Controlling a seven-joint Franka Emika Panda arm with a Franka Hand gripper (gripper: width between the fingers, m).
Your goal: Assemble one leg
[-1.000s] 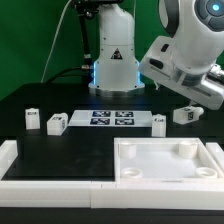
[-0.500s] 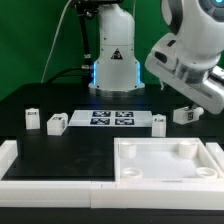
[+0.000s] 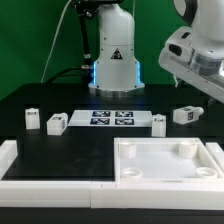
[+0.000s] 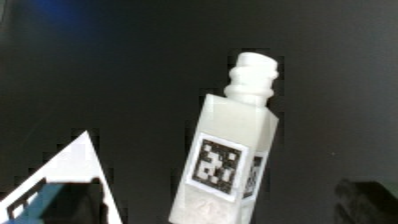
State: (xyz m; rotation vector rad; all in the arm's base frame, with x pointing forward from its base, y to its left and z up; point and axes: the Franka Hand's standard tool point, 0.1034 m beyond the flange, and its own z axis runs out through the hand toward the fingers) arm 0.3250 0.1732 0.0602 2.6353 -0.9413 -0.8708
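- Along the front edge of the black matte table runs a smooth, blocky white rail, turning up the exterior view's left side.
- Beside it, at the front right of that view, lies one large square white panel. It is plastic, with a raised rim and round sockets at the corners.
- Behind these, four small white block-shaped legs stand in a loose row. From the exterior view's left they are the first leg, the second leg, the third leg and the fourth leg.
- The fourth leg is turned askew and lies below the arm, well apart from the panel.
- One thin flat marker board lies between the second and third legs.
- In the wrist view one leg lies on the table. It is a squarish glossy block with a black-and-white square marker on its face and a ridged peg at one end.
- The pincer is spread wide. Its blurred dark fingertips sit at either side of that leg, clear of it and holding nothing.
- Farthest back stand the white arm, the robot base and a green backdrop.
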